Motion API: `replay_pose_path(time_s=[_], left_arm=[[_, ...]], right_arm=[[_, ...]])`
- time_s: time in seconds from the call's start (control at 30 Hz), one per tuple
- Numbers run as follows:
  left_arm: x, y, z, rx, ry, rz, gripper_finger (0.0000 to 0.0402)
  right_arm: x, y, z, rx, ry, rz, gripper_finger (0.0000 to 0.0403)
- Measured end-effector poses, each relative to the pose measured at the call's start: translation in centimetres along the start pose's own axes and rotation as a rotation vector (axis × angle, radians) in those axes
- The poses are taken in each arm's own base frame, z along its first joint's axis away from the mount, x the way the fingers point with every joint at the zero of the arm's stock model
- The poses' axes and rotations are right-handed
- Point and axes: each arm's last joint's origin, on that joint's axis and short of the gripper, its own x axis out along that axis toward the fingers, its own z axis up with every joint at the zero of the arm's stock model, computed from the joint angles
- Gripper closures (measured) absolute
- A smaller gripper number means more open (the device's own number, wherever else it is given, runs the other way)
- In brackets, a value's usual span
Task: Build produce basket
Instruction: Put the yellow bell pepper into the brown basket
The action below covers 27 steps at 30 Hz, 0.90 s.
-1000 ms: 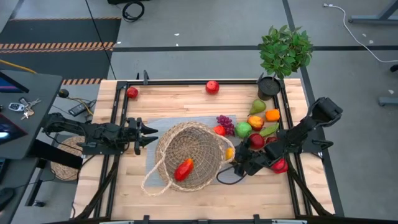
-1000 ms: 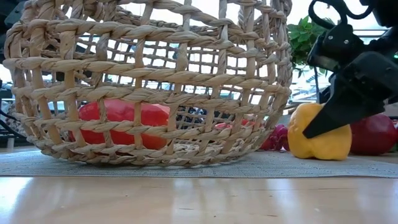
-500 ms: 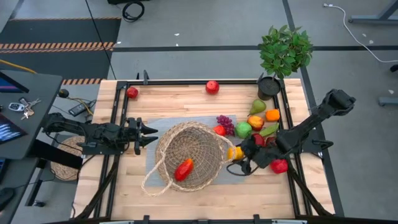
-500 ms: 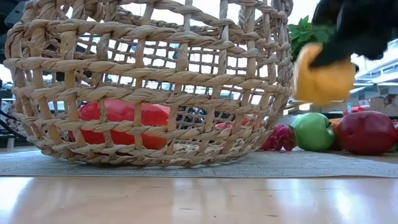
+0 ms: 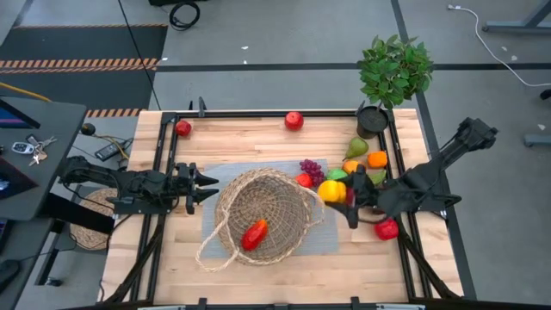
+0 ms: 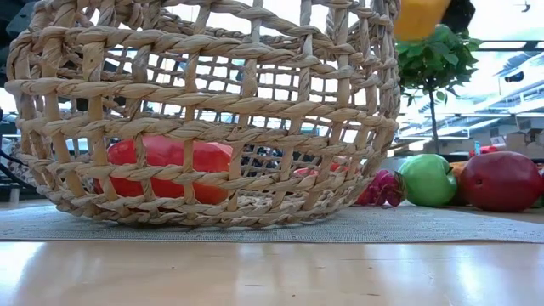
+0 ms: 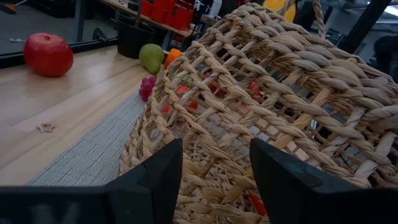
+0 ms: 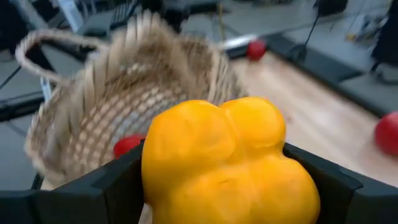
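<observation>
Right end effector [image 5: 337, 193] pinching yellow pepper [image 5: 331, 190] [image 8: 227, 162] across its lobes, airborne at 3 o'clock of the basket [image 5: 263, 213], just off the rim. Pepper looks light, stiff, glossy, so likely slippery; a mid-body grip across the widest lobes seems safest. Basket is light, springy wicker, upright on the grey mat [image 5: 210, 185], red pepper [image 5: 254, 234] inside; it may shift if bumped. Remaining produce [image 5: 357, 164] clustered at 2 o'clock on the worktop [image 5: 250, 138]. Left end effector [image 5: 205, 186] partly open, at 9 o'clock of basket, touching the weave. Versus a second ago: pepper was down on the mat, now lifted and carried toward the rim; left arm unchanged.
</observation>
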Motion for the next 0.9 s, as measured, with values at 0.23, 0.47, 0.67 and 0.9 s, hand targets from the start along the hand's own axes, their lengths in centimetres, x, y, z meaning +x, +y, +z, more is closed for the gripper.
replay_pose_path(time_s=[0.23, 0.47, 0.67, 0.9], left_arm=[[0.0, 0.0, 0.0, 0.000, 0.000, 0.000, 0.0206], [0.0, 0.0, 0.0, 0.000, 0.000, 0.000, 0.0205], [0.0, 0.0, 0.0, 0.000, 0.000, 0.000, 0.0204], [0.0, 0.0, 0.0, 0.000, 0.000, 0.000, 0.0208]], right_arm=[[-0.8, 0.5, 3.0, -0.006, -0.141, -0.001, 0.0080], [-2.4, 0.7, 7.8, -0.022, -0.314, -0.067, 0.0080], [-3.0, 1.2, 10.2, 0.028, -0.405, -0.063, 0.0080], [-1.6, 2.4, 9.8, -0.016, -0.377, -0.066, 0.0080]])
